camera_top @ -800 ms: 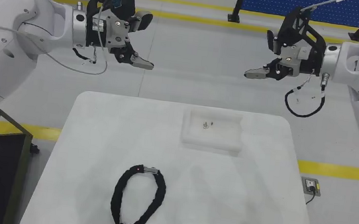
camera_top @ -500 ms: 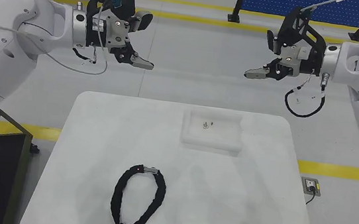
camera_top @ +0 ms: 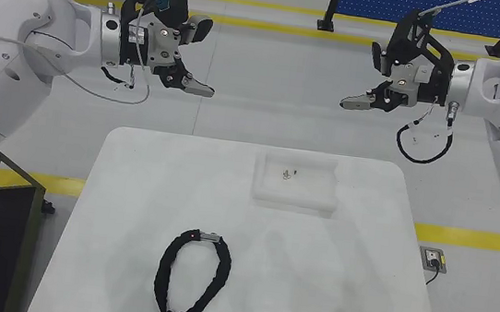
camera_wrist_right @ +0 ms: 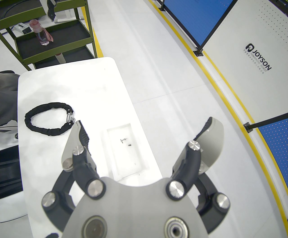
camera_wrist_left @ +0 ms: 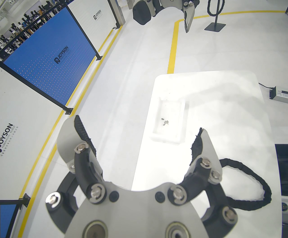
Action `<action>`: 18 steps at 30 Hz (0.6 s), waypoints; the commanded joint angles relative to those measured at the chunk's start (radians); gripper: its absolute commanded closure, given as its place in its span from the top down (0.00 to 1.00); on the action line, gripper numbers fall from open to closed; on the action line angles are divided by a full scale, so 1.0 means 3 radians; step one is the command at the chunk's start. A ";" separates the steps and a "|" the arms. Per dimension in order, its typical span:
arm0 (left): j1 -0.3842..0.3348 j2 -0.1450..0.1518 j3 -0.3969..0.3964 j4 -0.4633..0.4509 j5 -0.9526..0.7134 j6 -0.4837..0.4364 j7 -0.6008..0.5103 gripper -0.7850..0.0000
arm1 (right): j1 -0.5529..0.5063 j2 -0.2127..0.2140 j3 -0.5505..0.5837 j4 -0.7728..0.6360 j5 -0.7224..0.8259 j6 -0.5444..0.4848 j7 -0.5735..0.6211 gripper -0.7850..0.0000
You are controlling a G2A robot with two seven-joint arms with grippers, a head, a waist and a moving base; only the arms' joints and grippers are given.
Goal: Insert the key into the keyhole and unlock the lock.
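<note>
Top view: at the lower centre of the frame, toward the left side of the white counter point(camera_top: 355, 289), lies the lock point(camera_top: 192, 277). It is a closed loop of black-sleeved chain, with its metal lock body at the upper edge of the loop. Above it and to the right, near the counter's far edge, sits a shallow white tray point(camera_top: 269, 193). The small key point(camera_top: 291, 172) lies flat inside the tray with a tiny dark piece just beside it, well apart from the lock.

Beyond the counter, over the floor, both arms hang in the air. The left end effector point(camera_wrist_left: 138, 124) is at the upper left of the top view, released, with its fingers spread wide and nothing between them. The right end effector point(camera_wrist_right: 144, 120) is at the upper right, likewise released and empty. The two point toward each other and touch neither key nor lock.
</note>
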 commanded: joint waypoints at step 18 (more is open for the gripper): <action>0.0000 0.0000 0.0000 0.0000 0.0000 0.0000 0.0000 1.00 | -0.0190 -0.0187 -0.0533 0.0718 0.0434 0.0158 0.0269 1.00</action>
